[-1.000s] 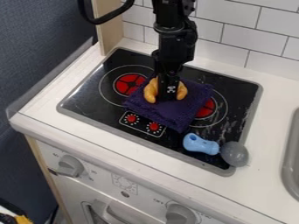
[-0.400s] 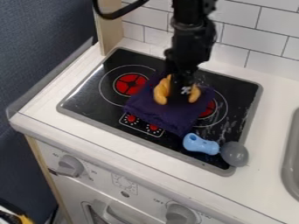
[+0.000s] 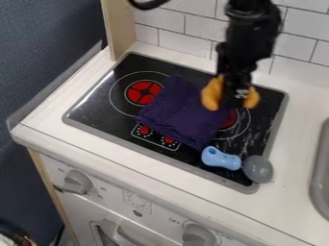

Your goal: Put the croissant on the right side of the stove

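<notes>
The black gripper (image 3: 234,100) hangs over the right part of the stove, shut on the orange croissant (image 3: 211,94), whose two ends stick out on either side of it. Below them lies the black stove top (image 3: 83,111) with its grey rim. The croissant appears above the right burner's far edge, up and to the right of the purple cloth; its exact height cannot be told.
A folded purple cloth (image 3: 183,114) covers the stove's middle and part of the right burner. A blue-handled toy with a grey head (image 3: 258,169) lies across the front right rim. The sink edge (image 3: 319,173) is at far right; a tiled wall (image 3: 193,31) stands behind.
The gripper and the croissant have moved together to the right and slightly up in the view, away from over the purple cloth. The cloth and the blue-handled toy have stayed put.
</notes>
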Controlling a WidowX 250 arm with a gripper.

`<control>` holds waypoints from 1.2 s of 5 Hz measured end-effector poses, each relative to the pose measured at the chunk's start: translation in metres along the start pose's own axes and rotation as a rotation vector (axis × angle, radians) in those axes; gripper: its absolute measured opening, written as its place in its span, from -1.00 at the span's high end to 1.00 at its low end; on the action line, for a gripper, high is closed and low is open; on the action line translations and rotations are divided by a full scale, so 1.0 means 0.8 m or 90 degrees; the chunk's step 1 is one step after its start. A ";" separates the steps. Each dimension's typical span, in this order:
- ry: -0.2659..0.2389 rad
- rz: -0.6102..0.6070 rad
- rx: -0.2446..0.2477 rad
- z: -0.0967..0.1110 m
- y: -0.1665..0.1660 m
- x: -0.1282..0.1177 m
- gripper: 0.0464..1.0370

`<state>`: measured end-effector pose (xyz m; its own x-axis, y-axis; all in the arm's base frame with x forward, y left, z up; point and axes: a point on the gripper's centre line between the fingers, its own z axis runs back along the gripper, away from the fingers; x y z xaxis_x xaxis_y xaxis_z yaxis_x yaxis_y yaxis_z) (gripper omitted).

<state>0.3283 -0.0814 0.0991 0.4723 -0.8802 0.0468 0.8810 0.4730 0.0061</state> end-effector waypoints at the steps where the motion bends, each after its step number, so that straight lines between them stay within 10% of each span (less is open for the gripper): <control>1: -0.023 -0.058 0.001 0.004 -0.020 0.036 -0.25; 3: 0.000 -0.115 -0.053 -0.049 -0.037 0.061 -0.25; 6: 0.001 -0.073 -0.082 -0.064 -0.015 0.031 -0.25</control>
<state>0.3306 -0.1109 0.0491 0.3688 -0.9281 0.0509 0.9251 0.3612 -0.1172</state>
